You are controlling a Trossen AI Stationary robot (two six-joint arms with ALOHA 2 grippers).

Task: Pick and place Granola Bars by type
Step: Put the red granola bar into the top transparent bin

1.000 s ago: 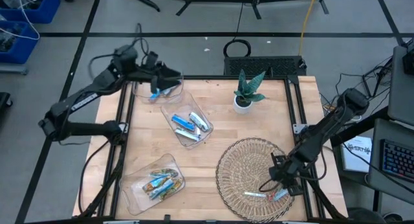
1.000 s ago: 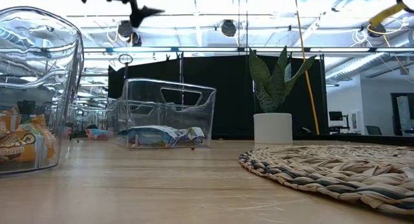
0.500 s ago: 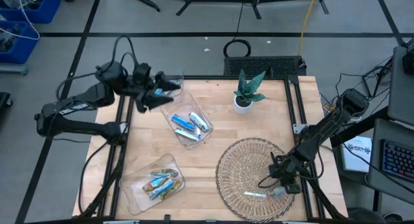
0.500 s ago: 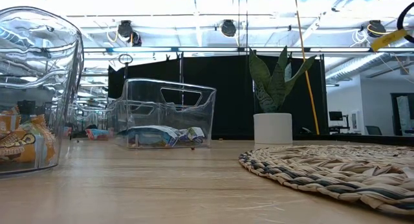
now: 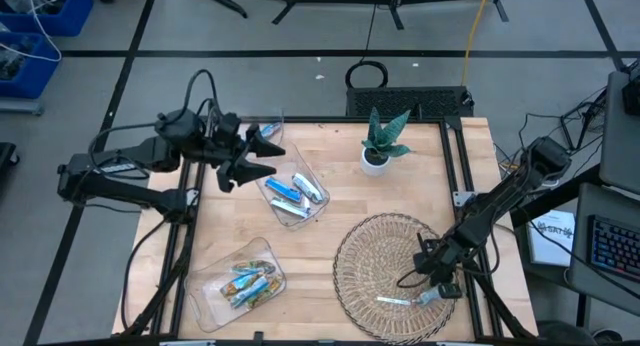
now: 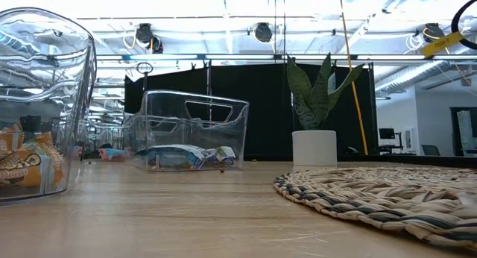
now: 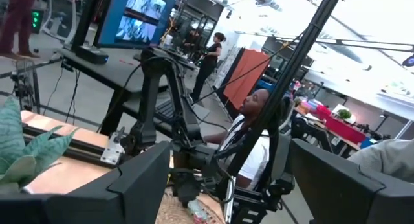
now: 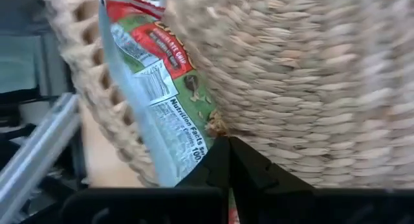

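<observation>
Right gripper [image 5: 432, 291]: fingers pinched together on a glossy red-green granola bar [image 8: 158, 94] at the round woven basket [image 5: 372, 241]'s near-right rim; wrapper print is legible only in the right wrist view. Left gripper [image 5: 262, 158]: fingers spread, empty, above the far clear plastic bin [image 5: 312, 208] holding blue bars [image 5: 288, 191]. Near-left bin [image 5: 205, 286]: orange bars [image 5: 250, 283].

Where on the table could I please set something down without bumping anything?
The table lies bare between the middle bin, the front bin and the woven tray, and right of the plant. It is crowded by the left gripper at the back-left and the right gripper on the tray.
</observation>
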